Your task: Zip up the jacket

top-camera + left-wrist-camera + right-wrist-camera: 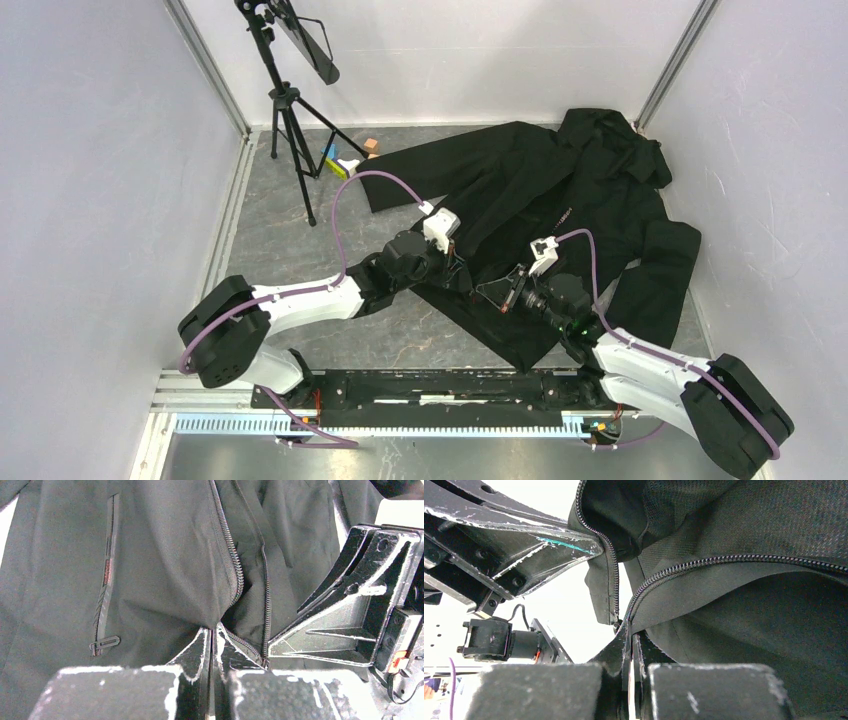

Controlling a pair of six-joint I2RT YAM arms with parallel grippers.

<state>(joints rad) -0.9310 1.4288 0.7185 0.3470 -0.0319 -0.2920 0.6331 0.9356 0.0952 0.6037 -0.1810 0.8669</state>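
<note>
Right of the tripod (285, 98), left gripper (214, 632) pinched tight on the jacket (600, 190) at the zipper (235, 565) foot — further right, right gripper (629, 629) clamped there too — jacket sprawls across the table (300, 250)

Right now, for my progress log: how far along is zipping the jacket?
Done: the jacket lies spread on the table. In hand: the left gripper and right gripper are each shut on a front edge near the zipper's bottom end. Left: the zipper teeth stand apart, nothing joined or pulled up.

Behind left claw (214, 632), zipper (239, 575) base
</note>
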